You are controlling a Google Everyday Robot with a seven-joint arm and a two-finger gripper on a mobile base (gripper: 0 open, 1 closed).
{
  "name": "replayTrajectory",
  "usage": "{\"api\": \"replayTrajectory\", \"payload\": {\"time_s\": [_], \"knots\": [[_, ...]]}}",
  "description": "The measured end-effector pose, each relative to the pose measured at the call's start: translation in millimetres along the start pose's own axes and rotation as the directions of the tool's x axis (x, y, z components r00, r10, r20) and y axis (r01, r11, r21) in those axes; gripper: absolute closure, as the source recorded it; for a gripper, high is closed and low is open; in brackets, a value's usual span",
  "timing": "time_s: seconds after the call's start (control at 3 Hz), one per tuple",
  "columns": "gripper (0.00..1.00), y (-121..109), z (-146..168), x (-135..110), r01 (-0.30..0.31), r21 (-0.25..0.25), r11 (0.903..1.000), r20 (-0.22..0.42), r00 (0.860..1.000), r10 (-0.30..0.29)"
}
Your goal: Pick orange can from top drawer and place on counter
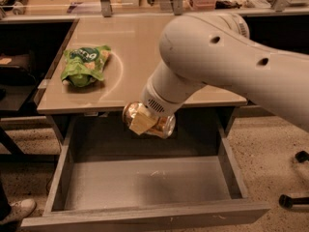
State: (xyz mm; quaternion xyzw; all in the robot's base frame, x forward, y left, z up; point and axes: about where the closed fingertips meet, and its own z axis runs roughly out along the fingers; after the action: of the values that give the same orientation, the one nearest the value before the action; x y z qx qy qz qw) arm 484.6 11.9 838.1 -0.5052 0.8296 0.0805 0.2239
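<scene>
My gripper [143,122] is shut on the orange can [159,125], a shiny golden can held on its side. It hangs above the back of the open top drawer [145,182], just below the front edge of the counter [140,47]. My large white arm comes in from the upper right and hides the right part of the counter. The drawer floor is bare grey.
A green snack bag [84,64] lies on the left side of the counter. Shelves with clutter stand behind the counter. A shoe [14,210] shows at the lower left and a chair caster [287,200] at the lower right on the speckled floor.
</scene>
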Motion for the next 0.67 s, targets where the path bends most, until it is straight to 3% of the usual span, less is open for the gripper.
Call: {"api": "replayTrajectory", "payload": {"time_s": [0.33, 0.67], "knots": [[1.0, -21, -6, -36, 0.039, 0.018, 0.9991, 0.035, 0.999, -0.04], [1.0, -55, 7, -66, 0.055, 0.025, 0.9982, 0.054, 0.997, -0.056]]}}
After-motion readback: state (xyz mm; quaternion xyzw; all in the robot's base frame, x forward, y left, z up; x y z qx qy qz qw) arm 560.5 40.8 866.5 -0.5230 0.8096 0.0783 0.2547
